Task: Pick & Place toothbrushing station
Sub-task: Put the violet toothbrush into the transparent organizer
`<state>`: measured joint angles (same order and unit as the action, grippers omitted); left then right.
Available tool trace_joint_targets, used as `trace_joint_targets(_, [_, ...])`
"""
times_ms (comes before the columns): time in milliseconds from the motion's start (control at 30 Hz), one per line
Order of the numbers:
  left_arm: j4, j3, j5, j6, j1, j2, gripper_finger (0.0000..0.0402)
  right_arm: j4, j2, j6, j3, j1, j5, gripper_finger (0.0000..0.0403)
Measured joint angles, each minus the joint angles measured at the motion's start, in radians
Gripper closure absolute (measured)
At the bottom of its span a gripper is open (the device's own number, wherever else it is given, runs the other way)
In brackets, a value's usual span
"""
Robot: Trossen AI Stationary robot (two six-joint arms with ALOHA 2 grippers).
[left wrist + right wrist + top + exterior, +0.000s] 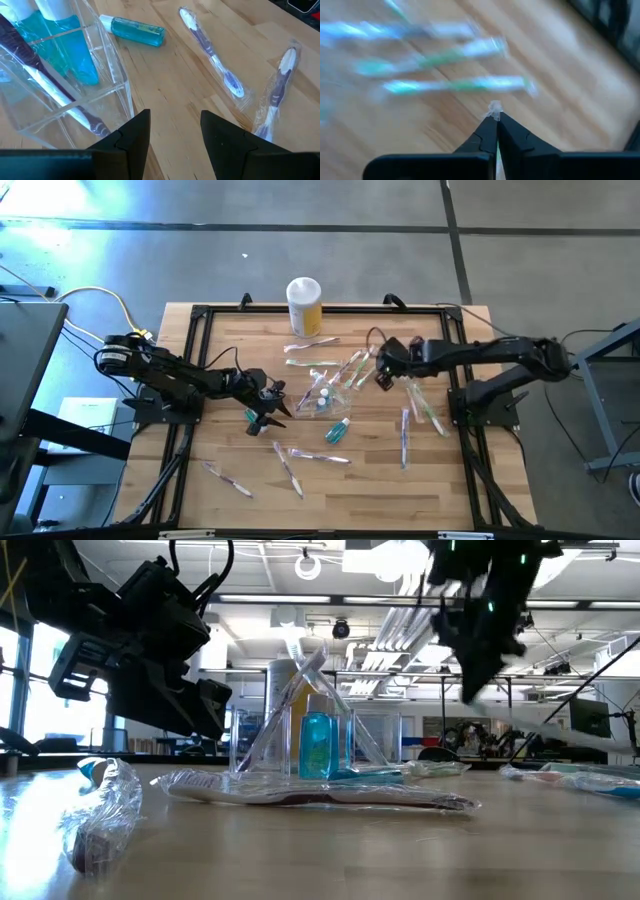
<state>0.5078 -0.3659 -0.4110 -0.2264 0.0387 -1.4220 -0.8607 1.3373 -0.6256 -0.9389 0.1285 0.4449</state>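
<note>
Toothbrushing station point(325, 392) sits mid-table, clear walls, blue bottles and brush already inside. My left gripper point(265, 413) hovers just beside it, fingers apart, empty, likely steadying. Right gripper point(496, 120) near its far side, pinched shut on wrapped toothbrush. Wrapped toothbrushes point(214, 60) scattered around; yellow jar point(304, 306) behind, no obstruction.

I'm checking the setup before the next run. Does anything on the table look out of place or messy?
Yes. Wrapped toothbrushes lie scattered at all angles across the table, and a small blue bottle lies on its side beside the clear container rather than in it.
</note>
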Motion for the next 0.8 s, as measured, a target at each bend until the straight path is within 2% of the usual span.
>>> trace_joint_targets(200, [-0.001,0.0,0.0,0.021,0.0,0.0,0.0234,0.083,-0.001,0.039,-0.17,-0.261,0.241,0.0401])
trace_joint_targets(367, [-0.001,0.0,0.0,0.034,0.0,0.0,0.0234,0.372,0.0,0.242,-0.188,-0.462,0.495,0.0401])
trace_joint_targets(500, [0.0,0.0,0.0,0.048,0.0,0.0,0.0234,0.578,0.041,0.398,-0.189,-0.547,0.652,0.0401])
trace_joint_targets(600, [0.0,0.001,0.0,0.048,0.0,0.0,0.0234,0.719,0.096,0.512,-0.188,-0.556,0.657,0.0401])
trace_joint_targets(800, [0.005,0.001,0.0,0.047,0.0,0.0,0.0234,1.037,0.228,0.783,-0.187,-0.513,0.539,0.0401])
